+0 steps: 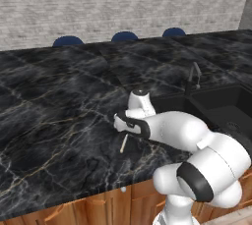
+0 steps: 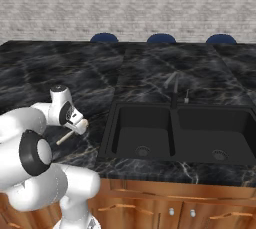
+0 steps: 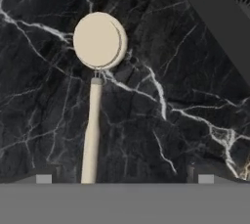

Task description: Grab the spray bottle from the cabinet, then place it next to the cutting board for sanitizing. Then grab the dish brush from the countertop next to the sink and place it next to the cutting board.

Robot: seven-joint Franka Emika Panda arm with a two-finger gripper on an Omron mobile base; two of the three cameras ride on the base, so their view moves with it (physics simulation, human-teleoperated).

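The open claw (image 3: 122,179) hovers over the dish brush (image 3: 95,91) on the table (image 1: 54,106), not yet gripped; carrying it to the cutting board remains.

A black double-basin sink (image 2: 175,135) is sitting recessed, a drain showing in each basin. A slim dark faucet (image 2: 174,93) is standing behind it. Three round blue stool tops (image 2: 161,38) are peeking up before a pale grey brick wall (image 2: 128,3).

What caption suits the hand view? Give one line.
Open fingers poised above the dish brush lying on the black marble countertop.
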